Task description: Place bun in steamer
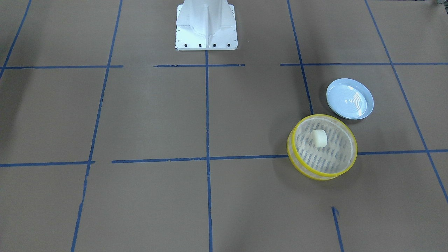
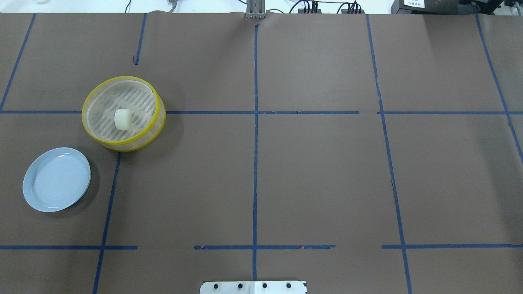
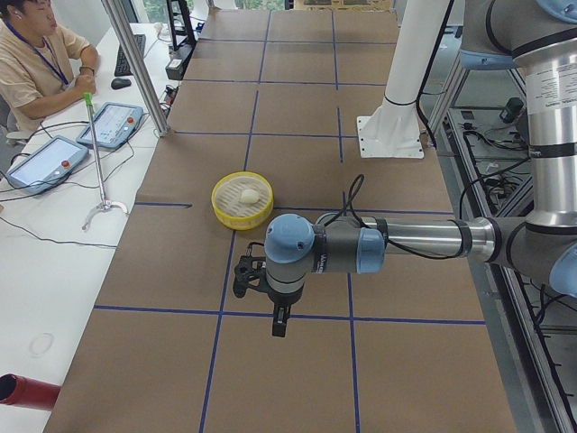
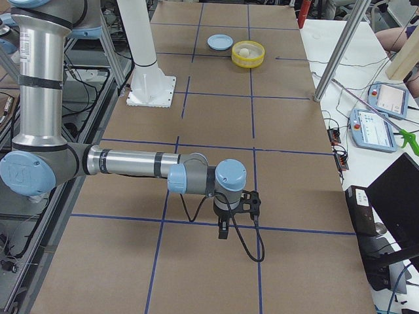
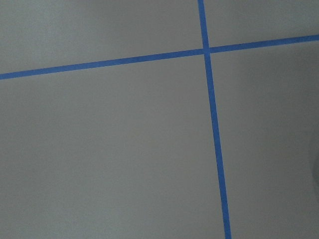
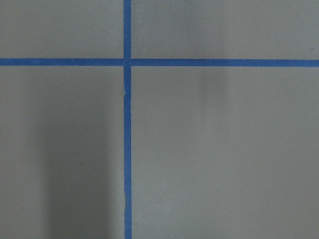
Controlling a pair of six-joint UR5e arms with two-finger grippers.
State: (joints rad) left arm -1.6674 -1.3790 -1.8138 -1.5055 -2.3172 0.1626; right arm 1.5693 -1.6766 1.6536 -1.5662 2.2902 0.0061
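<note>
The cream-white bun (image 1: 319,138) lies inside the yellow-rimmed steamer (image 1: 291,148), a little off its middle. Both also show in the overhead view: the bun (image 2: 122,119) in the steamer (image 2: 84,117) on the table's left half. In the exterior left view the bun (image 3: 249,195) sits in the steamer (image 3: 220,200), and my left gripper (image 3: 279,321) hangs over bare table well short of it. My right gripper (image 4: 224,230) shows only in the exterior right view, far from the steamer (image 4: 236,59). I cannot tell whether either gripper is open or shut. Both wrist views show only brown paper and blue tape.
A pale blue ridged plate (image 1: 350,99) lies empty beside the steamer, on the robot's side of it (image 2: 57,179). The white robot base (image 1: 206,31) stands at the table's edge. An operator (image 3: 36,63) sits at a side desk with tablets.
</note>
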